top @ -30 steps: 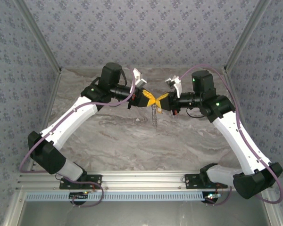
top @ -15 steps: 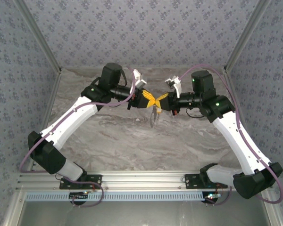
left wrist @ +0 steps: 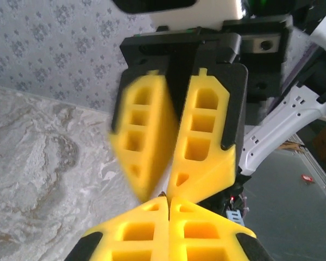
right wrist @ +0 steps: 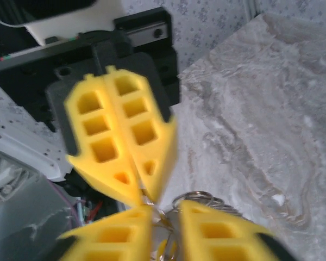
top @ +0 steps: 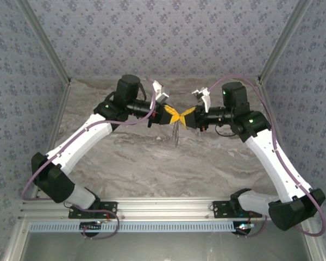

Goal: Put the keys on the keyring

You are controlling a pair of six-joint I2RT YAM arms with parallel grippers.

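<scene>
Over the bench (top: 125,157) middle, toward its far edge, the keyring (top: 175,133) hangs shorter and more tilted than a second ago, below the clenched left gripper (top: 175,115) meeting the right gripper (top: 185,115) (grip unclear) tip to tip; threading probably underway, unfinished.

A grey-veined marble tabletop (top: 152,168) sits enclosed by blue-grey floral-patterned walls (top: 163,32) at 9, 12 and 3 o'clock, with an aluminium rail (top: 168,205) at 6 o'clock.
</scene>
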